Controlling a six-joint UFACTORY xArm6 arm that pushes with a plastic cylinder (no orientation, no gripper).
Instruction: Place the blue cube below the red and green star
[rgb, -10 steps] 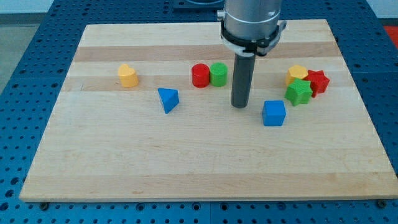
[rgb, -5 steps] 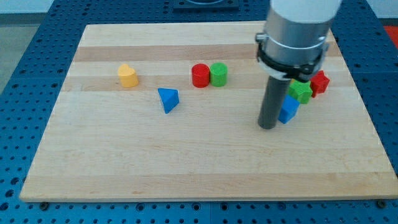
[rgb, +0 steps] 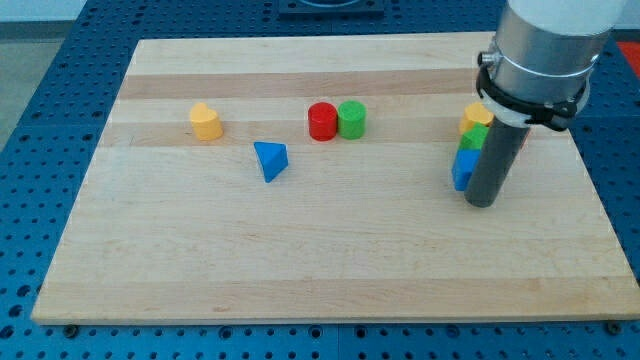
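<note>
Pale wood with long light and darker stripes makes up the worktop (rgb: 300, 260), a big board that fills most of the view. Under it and all around it is a blue metal base (rgb: 30, 150) full of small round holes in rows. No words, labels or brand marks can be read anywhere. There is no hand here, only a dark rod under a fat grey cylinder, so nothing is open or closed. My tip (rgb: 482, 203) rests on the wood near the view's right, touching the right side of the blue cube (rgb: 463, 169). The rod hides part of that cube. The blue cube sits just below the green star (rgb: 473, 137), and they look like they touch. A yellow block (rgb: 475, 117) sits just above the green star. The red star cannot be made out behind the rod. Far off, near the middle top, a red cylinder (rgb: 322, 121) and a green cylinder (rgb: 352, 119) stand side by side, touching. A blue triangle block (rgb: 270, 160) lies lower left of them. Another yellow block (rgb: 205, 121) sits alone towards the view's left.
</note>
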